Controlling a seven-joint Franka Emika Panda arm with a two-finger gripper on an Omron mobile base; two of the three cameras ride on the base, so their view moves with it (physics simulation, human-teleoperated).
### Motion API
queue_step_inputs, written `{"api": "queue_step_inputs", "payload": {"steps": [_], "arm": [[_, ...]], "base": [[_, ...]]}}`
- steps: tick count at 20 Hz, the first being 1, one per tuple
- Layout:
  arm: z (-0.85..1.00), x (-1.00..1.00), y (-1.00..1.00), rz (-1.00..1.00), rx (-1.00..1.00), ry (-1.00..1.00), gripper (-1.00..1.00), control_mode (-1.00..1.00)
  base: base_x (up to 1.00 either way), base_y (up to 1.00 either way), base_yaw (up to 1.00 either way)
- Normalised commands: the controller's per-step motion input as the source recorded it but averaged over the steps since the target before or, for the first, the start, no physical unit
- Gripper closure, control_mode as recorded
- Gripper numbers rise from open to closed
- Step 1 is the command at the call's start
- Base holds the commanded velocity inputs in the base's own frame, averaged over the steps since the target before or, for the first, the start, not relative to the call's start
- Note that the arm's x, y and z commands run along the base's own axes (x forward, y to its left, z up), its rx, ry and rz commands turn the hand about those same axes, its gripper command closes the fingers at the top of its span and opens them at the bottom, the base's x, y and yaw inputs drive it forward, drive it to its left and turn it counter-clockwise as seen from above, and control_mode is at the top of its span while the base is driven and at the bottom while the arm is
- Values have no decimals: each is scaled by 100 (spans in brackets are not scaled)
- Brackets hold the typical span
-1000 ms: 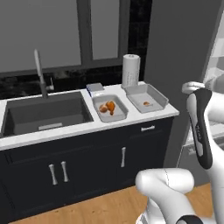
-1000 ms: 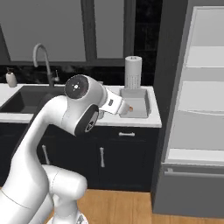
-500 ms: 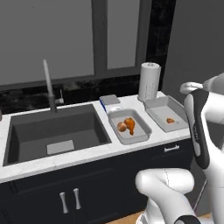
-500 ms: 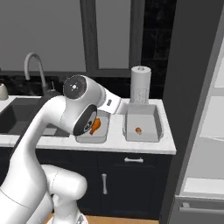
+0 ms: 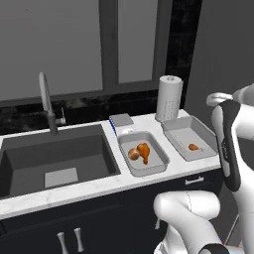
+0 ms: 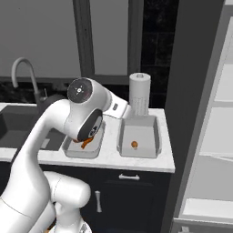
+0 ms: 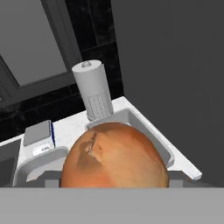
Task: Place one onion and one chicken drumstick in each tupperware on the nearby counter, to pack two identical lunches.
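Pincer (image 7: 114, 186) jaws stand wide and pinch an onion (image 7: 114, 153), which bulges up large and close in the hand view, its papery orange-brown skin marked by a darker streak near the crown. The fingertips themselves are hidden behind the bulb, so exactly where they bear on it cannot be told. By its look, the onion should handle as a firm, fairly light, round thing with a smooth, loose skin; that skin may slip or shed under the pads, so a hold across the widest middle seems safest, and a gentle release low over the container should keep it from rolling.

Beyond the onion, on the white tabletop (image 5: 99, 187), sit two grey tupperwares side by side, near each other but apart. The left tupperware (image 5: 158, 166), next to the sink (image 5: 30, 163), already holds an onion and a drumstick (image 5: 144, 151), lying touching each other. The right tupperware (image 5: 174, 130) holds only a drumstick (image 5: 193, 147), seen also in the right base view (image 6: 134, 144), so it appears to be the one lacking its onion. A paper towel roll (image 5: 169, 98) stands upright just behind the right tupperware, and a small grey box (image 5: 121, 120) lies behind the left one. A faucet (image 5: 46, 99) rises behind the sink.
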Motion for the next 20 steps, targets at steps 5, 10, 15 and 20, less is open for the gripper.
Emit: {"api": "queue_step_inputs", "payload": {"steps": [5,10,15,20], "arm": [[-5,12,0,1,0,3,100,-100],[-69,74,2,0,-5,31,100,-100],[-71,48,20,0,-13,37,100,-100],[-47,35,-1,0,0,26,100,-100]], "base": [[38,-21,6],[0,0,0],[0,0,0],[0,0,0]]}}
